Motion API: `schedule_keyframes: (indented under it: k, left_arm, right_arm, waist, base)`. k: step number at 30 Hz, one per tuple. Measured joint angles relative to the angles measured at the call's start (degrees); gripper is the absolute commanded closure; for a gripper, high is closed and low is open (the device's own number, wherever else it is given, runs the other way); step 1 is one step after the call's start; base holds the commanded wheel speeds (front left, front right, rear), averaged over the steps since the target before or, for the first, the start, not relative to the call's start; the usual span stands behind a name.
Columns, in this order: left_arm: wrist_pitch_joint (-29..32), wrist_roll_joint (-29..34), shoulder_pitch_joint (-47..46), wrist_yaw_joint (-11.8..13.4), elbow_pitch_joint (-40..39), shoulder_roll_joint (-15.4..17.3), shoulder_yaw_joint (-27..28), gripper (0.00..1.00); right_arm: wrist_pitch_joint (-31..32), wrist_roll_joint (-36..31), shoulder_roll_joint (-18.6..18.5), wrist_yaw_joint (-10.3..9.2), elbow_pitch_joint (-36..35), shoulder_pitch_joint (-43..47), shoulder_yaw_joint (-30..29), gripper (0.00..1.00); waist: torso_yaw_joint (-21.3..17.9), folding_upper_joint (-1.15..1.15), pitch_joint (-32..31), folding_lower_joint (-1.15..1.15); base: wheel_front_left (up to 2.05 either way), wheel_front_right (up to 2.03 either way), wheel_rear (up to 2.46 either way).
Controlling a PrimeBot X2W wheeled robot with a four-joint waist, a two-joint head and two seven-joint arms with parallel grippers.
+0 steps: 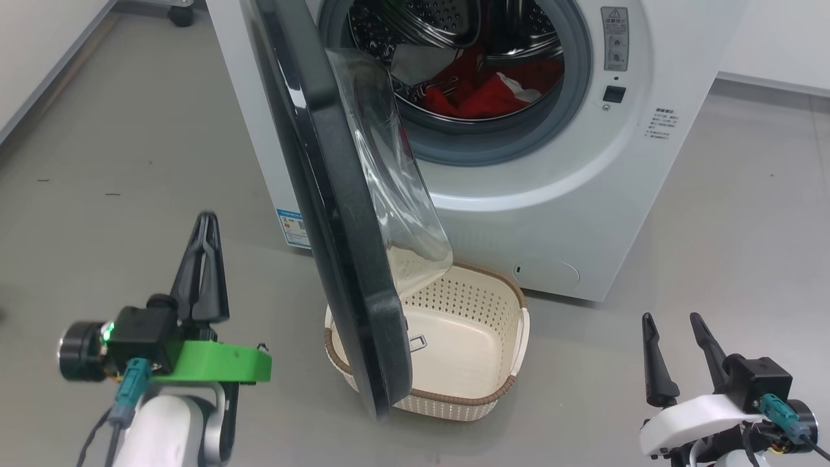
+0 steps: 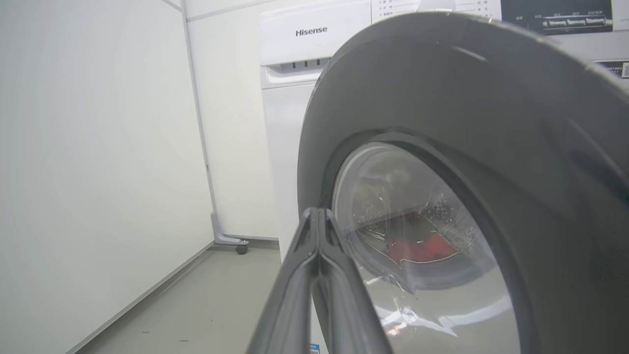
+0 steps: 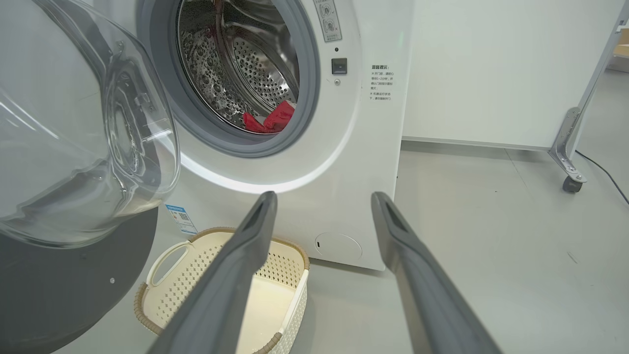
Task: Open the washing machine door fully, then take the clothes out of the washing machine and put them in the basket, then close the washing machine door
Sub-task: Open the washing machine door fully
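Washing machine door (image 1: 324,194) half swung out, its lower edge hiding the left end of the basket (image 1: 499,389). The basket is on the floor just before the washing machine (image 1: 583,214). Red clothes (image 1: 480,91) lie low in the drum. Left gripper (image 1: 205,224): fingers pressed together, empty, left of the door and apart from it. Right gripper (image 1: 671,321): fingers spread, empty.

Bright, even indoor light; shadows on the floor (image 1: 130,162) are faint. Glare streaks the clear bowl of the washing machine door (image 3: 88,147). The 2 wrist views bow at their edges; the left gripper (image 2: 318,216), near the lens, looks soft.
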Motion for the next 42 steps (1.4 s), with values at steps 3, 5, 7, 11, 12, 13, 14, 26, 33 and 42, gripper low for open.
schedule_keyframes:
  k: [3, 5, 7, 11, 12, 13, 14, 26, 33, 42]
  left_arm:
    - [0.0, 1.0, -1.1, 0.1, -5.1, 0.0, 0.3, 1.0]
    - [0.0, 1.6, -1.3, 0.1, -8.5, 0.0, 0.3, 1.0]
    - [0.0, 2.5, -1.4, 0.1, -11.5, 0.0, 0.0, 1.0]
    - [-0.1, 2.8, -1.5, -0.1, -17.4, -0.1, -1.5, 1.0]
    - [-0.1, 2.9, -1.5, -0.4, -18.7, -0.1, -2.2, 1.0]
    - [-0.1, 2.9, -1.5, -0.8, -19.9, -0.1, -2.9, 1.0]
    - [-0.1, 2.9, -1.5, -1.2, -21.0, -0.2, -3.8, 1.0]
    - [1.3, -1.3, 0.7, -9.1, -27.9, -0.3, -19.2, 1.0]
    - [5.9, -4.1, 4.0, -10.9, -24.8, -0.3, -26.8, 1.0]
    - [11.0, -4.2, 6.1, -10.9, -18.4, 0.4, -28.1, 1.0]
  right_arm:
    - [0.0, -0.1, 0.2, 0.19, 0.2, 0.0, -0.4, 0.0]
    - [0.0, -0.3, 0.3, 0.48, 0.4, 0.0, -0.4, 0.0]
    - [0.0, -0.5, 0.4, 0.56, 0.5, 0.1, -0.5, 0.0]
    - [0.0, -0.6, 0.8, 0.96, 0.7, 0.1, -0.7, 0.0]
    - [0.0, -0.7, 0.9, 0.96, 0.7, 0.1, -0.7, 0.0]
    - [0.0, -0.9, 0.9, 0.97, 0.8, 0.1, -0.8, 0.0]
    - [0.0, -1.0, 1.0, 0.98, 0.8, 0.1, -0.8, 0.0]
    - [0.0, -2.1, 1.7, 1.97, 1.3, 0.4, -1.2, 0.0]
    - [0.0, -3.6, 1.8, 2.37, 1.5, 0.4, -1.0, 0.0]
    - [0.0, -4.0, 1.9, 2.9, 1.5, 0.1, -1.0, 0.0]
  waist:
    - [0.3, 0.0, -0.3, 0.0]
    - [0.5, 0.0, -0.5, 0.0]
    - [0.6, 0.0, -0.6, 0.0]
    - [0.7, 0.0, -0.8, 0.0]
    - [0.7, 0.0, -0.8, 0.0]
    - [0.6, 0.0, -0.8, 0.0]
    - [0.6, 0.0, -0.9, 0.0]
    - [0.0, 0.0, -0.7, 0.0]
    - [-0.3, 0.0, -0.2, 0.0]
    - [-1.3, 0.0, 0.9, 0.0]
  base:
    - [0.0, 0.0, 0.0]
    - [0.0, 0.0, 0.0]
    - [0.0, 0.0, 0.0]
    - [0.0, 0.0, 0.0]
    - [0.0, 0.0, 0.0]
    - [0.0, 0.0, 0.0]
    - [0.0, 0.0, 0.0]
    - [0.0, 0.0, 0.0]
    - [0.0, 0.0, 0.0]
    - [0.0, 0.0, 0.0]
